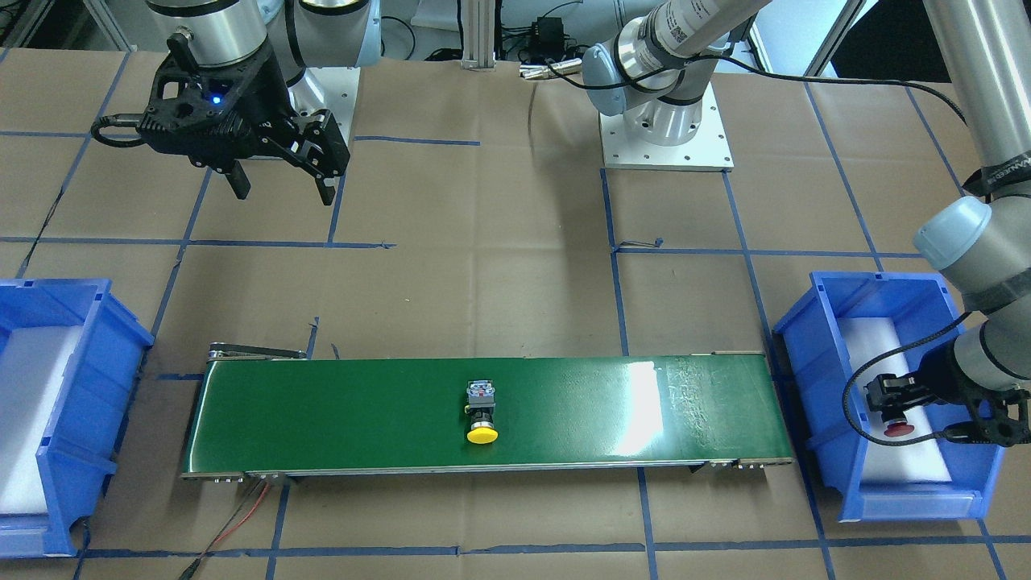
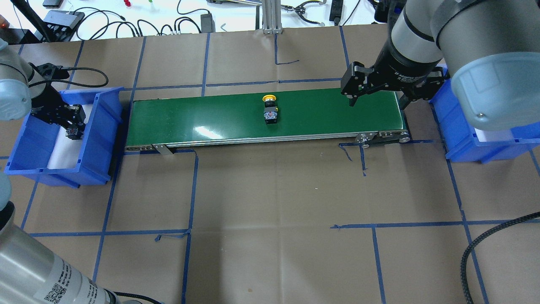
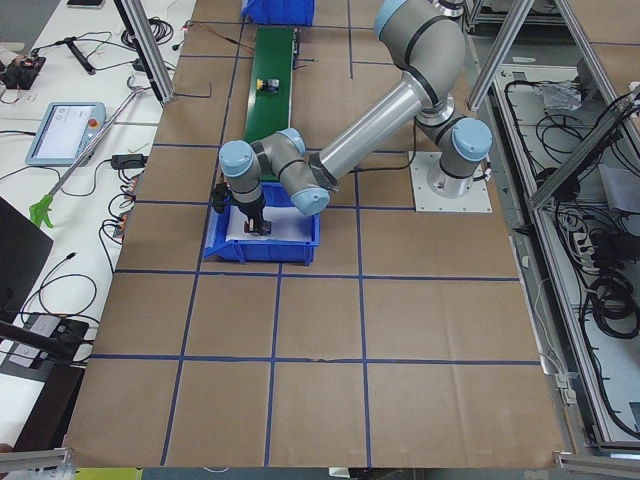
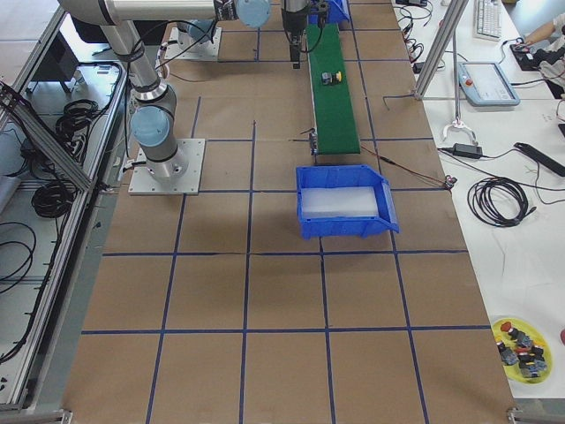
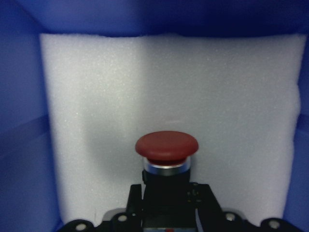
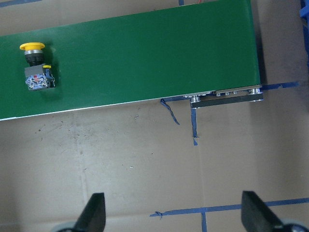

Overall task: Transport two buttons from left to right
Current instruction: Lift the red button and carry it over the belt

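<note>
The left gripper (image 1: 890, 407), clamped on the red mushroom-capped, black-bodied push-button (image 5: 166, 146) inside the left blue plastic bin (image 2: 101, 126), may let it twist loose on lifting, while the right gripper (image 2: 378, 101) hangs with its jaws wide apart.

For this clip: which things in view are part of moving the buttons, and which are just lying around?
Part of the job: yellow button on the green conveyor belt; red button in the left gripper inside the left blue bin; right blue bin; open right gripper.
Lying about: cables beside the table; teach pendant; yellow plate of spare parts.
</note>
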